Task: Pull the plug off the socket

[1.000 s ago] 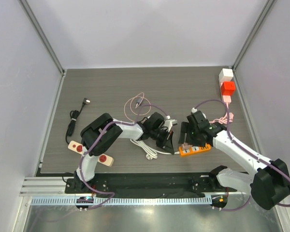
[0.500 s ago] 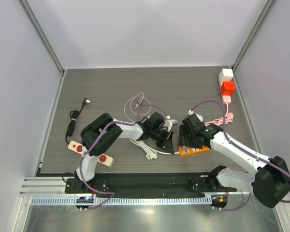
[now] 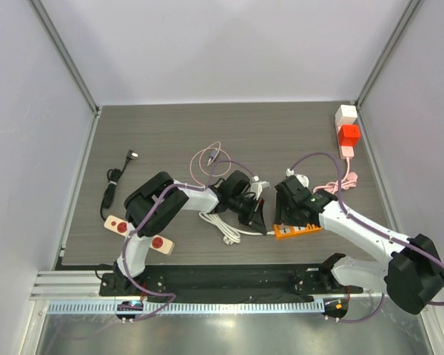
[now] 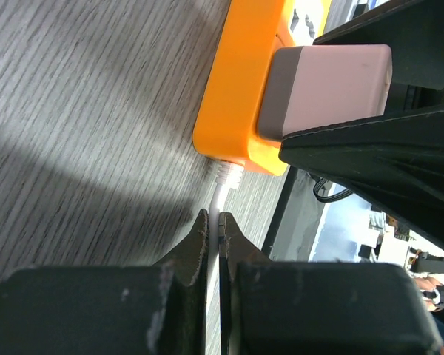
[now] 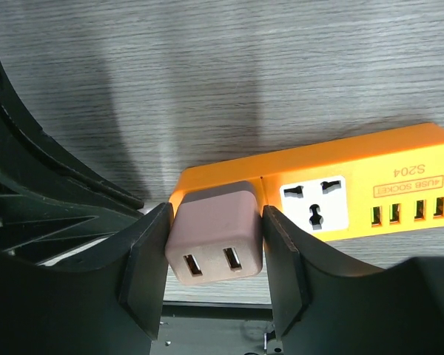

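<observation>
- Nearest us, right of centre by the near edge, the orange plastic socket strip (image 3: 302, 231) lies flat on the grey wood-grain worktop (image 3: 163, 133). The pale pink blocky plug (image 5: 216, 238) is seated in the socket at its left end.
- The right claw (image 5: 216, 248) straddles that plug, its black fingers (image 5: 144, 259) lying against both side faces. We judge it to be pinching the plug.
- Just left of the strip, the left claw (image 4: 213, 222) is pressed together on the thin white cord (image 4: 217, 194) close to where it leaves the strip.
- As we read it, the grip is made and the pull is not. The next move calls for a straight draw away from the socket face while the left claw anchors the cord. A skewed pull could drag the strip along.
- The plug's pins are hidden, and from above the two claws cover the plug and the cord end.
- Farther off, the red and white blocks (image 3: 348, 134) at the far right are too small for us to identify.
</observation>
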Motion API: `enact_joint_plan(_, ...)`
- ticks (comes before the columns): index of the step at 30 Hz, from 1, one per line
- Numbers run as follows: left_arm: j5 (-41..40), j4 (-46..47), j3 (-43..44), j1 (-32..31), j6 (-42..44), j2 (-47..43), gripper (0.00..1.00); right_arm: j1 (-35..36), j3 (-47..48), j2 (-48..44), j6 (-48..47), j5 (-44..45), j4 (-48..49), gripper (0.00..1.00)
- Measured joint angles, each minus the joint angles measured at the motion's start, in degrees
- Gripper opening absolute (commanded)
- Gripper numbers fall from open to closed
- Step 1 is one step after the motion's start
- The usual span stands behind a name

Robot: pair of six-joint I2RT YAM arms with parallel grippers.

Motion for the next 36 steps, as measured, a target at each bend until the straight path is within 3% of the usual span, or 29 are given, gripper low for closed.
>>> enact_joint_plan(10, 0.1, 0.2, -0.1, 0.5, -0.4, 0.1, 0.0, 1.2, 0.1, -1.5, 0.8, 2.2, -0.2, 0.02)
enact_joint_plan(22, -0.1, 0.2, -0.1, 0.8, -0.4, 0.1, 0.0, -1.3, 1.4, -9.5, 2.6, 1.0, 1.2, 0.01)
enact_joint_plan(31, 0.0, 0.8, -0.4, 0.8, -0.4, 0.1, 0.0, -3.5, 1.4, -10.1, 2.9, -1.0, 1.4, 0.01)
enact_joint_plan(36, 0.2, 3.2, -2.2, 0.8, -0.4, -0.3, 0.33, -3.5, 2.0, -9.7, 2.2, 0.4, 1.1, 0.01)
